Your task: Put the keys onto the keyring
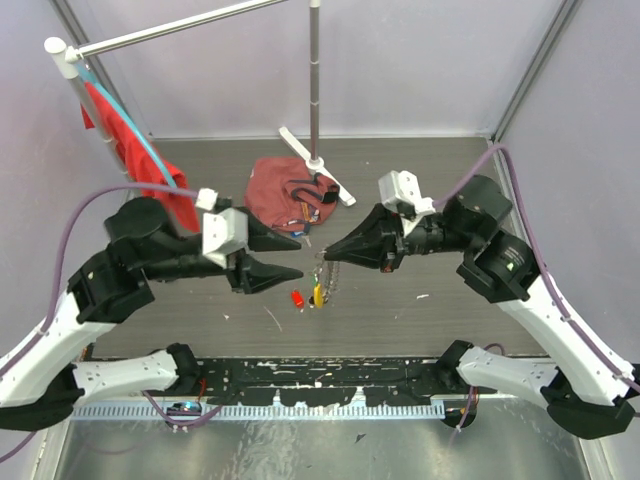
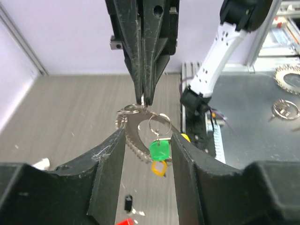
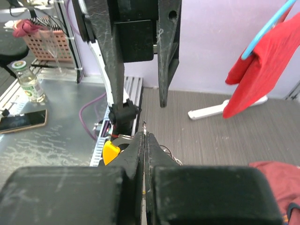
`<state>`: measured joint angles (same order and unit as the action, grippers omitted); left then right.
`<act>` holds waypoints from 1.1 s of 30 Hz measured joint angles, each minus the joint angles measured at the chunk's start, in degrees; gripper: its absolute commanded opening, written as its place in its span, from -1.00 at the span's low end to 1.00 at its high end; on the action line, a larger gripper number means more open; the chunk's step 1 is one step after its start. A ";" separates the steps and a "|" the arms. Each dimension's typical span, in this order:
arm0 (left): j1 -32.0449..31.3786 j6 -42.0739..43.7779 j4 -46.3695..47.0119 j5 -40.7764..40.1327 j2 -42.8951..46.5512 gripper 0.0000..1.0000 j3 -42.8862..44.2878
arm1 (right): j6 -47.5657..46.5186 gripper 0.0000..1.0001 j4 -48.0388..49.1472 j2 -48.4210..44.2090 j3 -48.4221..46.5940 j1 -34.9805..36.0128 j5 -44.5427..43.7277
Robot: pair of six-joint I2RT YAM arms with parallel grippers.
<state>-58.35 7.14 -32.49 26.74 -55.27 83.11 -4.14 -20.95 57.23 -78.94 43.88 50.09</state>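
My right gripper [image 1: 328, 252] is shut on the top of the keyring [image 2: 133, 133], a silvery coiled loop that hangs from its tip above the table. In the right wrist view a thin piece of metal sticks out between the closed fingertips [image 3: 145, 135]. A green key [image 2: 159, 150] and a yellow key [image 2: 159, 168] dangle from the loop on a small ring. My left gripper [image 1: 300, 256] is open and empty, its fingertips just short of the hanging loop and keys [image 2: 147, 135]. A red key [image 1: 297, 298] lies on the table below.
A white-footed metal pole stand [image 1: 318, 160] rises behind the grippers, with a maroon cloth bundle [image 1: 285, 195] beside it. A red cloth [image 1: 135, 150] hangs from a rod at the back left. A small black piece [image 2: 127, 204] lies on the table.
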 measured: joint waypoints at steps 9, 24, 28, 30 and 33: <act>0.00 -2.05 22.91 -2.40 9.77 -0.16 -13.29 | 9.38 -0.99 19.26 -4.48 6.19 0.00 0.96; 0.00 -5.01 39.19 -0.85 5.27 -0.34 -15.06 | 16.33 -0.99 33.73 -3.98 9.51 0.00 0.98; 0.00 -5.75 39.98 1.05 4.00 -0.33 -15.06 | 16.61 -0.99 34.64 -4.07 9.75 0.00 0.31; 0.00 -5.95 40.02 1.42 3.67 -0.31 -15.06 | 16.59 -0.99 34.73 -4.17 9.77 0.00 0.07; 0.00 -6.14 40.19 1.90 3.61 -0.31 -15.06 | 16.59 -0.99 34.86 -4.46 9.84 0.07 -0.09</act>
<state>-58.35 0.99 7.70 28.64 -51.66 68.05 12.45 13.91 52.77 -69.10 43.94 50.00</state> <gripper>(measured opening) 0.342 0.030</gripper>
